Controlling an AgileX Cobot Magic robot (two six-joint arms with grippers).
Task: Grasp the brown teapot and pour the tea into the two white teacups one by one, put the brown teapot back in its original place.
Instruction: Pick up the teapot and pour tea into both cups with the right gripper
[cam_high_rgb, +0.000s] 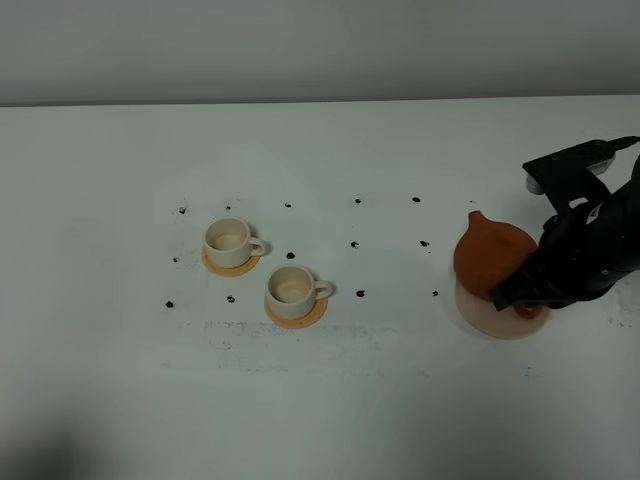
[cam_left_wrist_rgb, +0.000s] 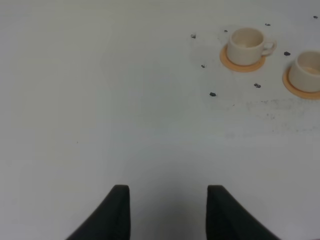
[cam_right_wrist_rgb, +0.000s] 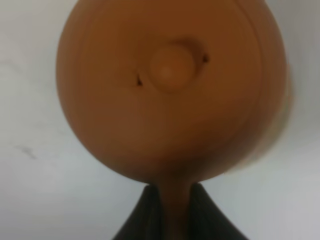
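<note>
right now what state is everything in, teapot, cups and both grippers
brown teapot: lid on, gripped by its handle, over the beige disc; lifted or resting, cannot tell
left teacup: upright on an orange coaster, contents unclear
right teacup: upright on the second orange coaster, contents unclear
left gripper: open, holding nothing
right gripper: shut on the brown teapot

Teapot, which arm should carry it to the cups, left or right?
Right: the right end effector grips the brown teapot by its handle. The left end effector is open over table.
</note>
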